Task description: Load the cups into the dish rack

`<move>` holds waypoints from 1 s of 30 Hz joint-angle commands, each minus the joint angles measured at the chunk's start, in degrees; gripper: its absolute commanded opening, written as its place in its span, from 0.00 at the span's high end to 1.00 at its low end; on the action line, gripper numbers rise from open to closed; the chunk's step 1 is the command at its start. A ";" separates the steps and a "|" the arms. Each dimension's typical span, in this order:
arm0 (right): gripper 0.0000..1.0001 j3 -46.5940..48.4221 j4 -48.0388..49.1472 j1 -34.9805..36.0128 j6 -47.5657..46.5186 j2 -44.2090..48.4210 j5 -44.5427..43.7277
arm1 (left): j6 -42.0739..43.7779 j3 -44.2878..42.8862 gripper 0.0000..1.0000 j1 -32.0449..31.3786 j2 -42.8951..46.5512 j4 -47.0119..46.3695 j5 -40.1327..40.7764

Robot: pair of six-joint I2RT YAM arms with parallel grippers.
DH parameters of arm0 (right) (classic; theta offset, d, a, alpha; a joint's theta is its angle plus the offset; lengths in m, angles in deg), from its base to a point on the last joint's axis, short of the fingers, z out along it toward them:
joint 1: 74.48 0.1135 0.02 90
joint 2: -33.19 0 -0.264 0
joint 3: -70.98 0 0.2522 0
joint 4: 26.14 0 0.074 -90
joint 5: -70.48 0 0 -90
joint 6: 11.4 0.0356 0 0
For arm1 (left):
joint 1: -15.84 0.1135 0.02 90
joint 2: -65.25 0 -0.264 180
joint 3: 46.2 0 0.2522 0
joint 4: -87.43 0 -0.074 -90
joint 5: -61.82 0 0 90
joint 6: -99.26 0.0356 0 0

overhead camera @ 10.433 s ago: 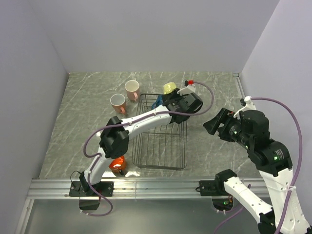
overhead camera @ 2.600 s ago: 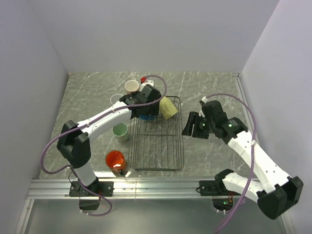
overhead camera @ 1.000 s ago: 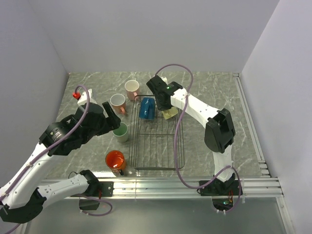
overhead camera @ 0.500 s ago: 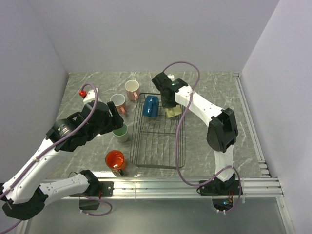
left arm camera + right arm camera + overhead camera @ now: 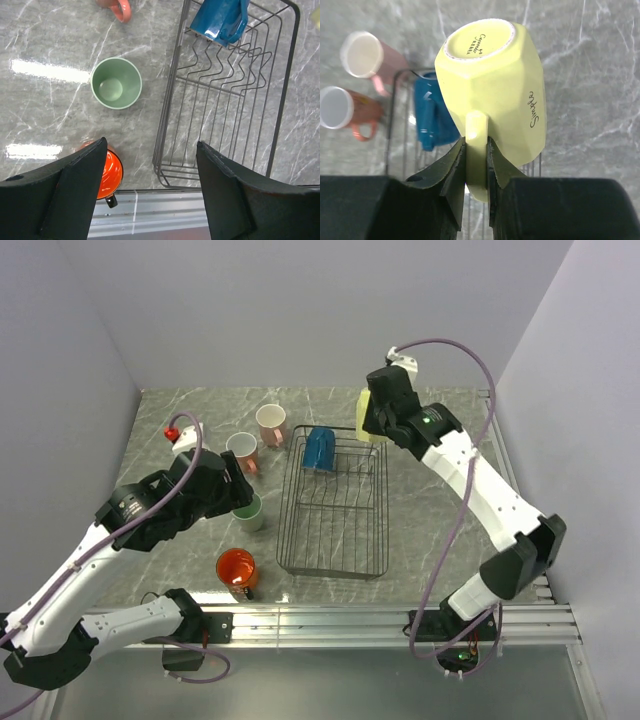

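My right gripper is shut on the handle of the pale yellow cup, holding it bottom-up in the air over the back right corner of the dish rack. From above, the yellow cup shows beside that gripper. The blue cup lies at the back of the rack. Two pink cups, the mint green cup and the orange cup stand on the table left of the rack. My left gripper is open and empty, high over the mint cup and the rack's left rim.
Grey walls close in the marble table at the back and both sides. A metal rail runs along the near edge, close to the orange cup. The rack's upright prongs stand in rows below the blue cup.
My right gripper has lifted the yellow cup up and to the right, away from the rack's back. The rack and blue cup shifted slightly and settled. The left arm hardly moved.
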 commanded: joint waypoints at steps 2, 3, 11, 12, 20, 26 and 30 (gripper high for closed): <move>1.00 -6.04 11.04 -0.54 2.31 4.20 -1.18 | -0.77 -3.38 0.23 -0.49 0.12 1.45 0.89; 1.00 -7.54 12.37 -1.06 2.58 4.73 -0.83 | -0.68 -3.82 0.23 -0.57 -0.15 1.63 0.89; 1.00 -19.77 26.69 -7.30 7.23 6.93 9.89 | -0.07 -7.25 0.23 -1.37 -2.87 3.47 0.54; 1.00 -20.38 27.93 -7.57 7.24 6.76 11.29 | -0.33 -7.34 0.23 -1.37 -2.79 3.47 0.54; 1.00 -22.06 33.39 -8.01 9.17 5.00 15.60 | -1.47 -6.72 0.23 -1.45 -2.26 4.09 0.10; 1.00 -20.56 32.07 -7.66 9.26 2.80 16.40 | -2.26 -4.88 0.23 -1.45 -0.77 4.00 0.36; 1.00 -21.97 31.90 -7.04 9.08 2.54 15.96 | -2.88 -3.56 0.23 -1.45 0.29 3.48 0.45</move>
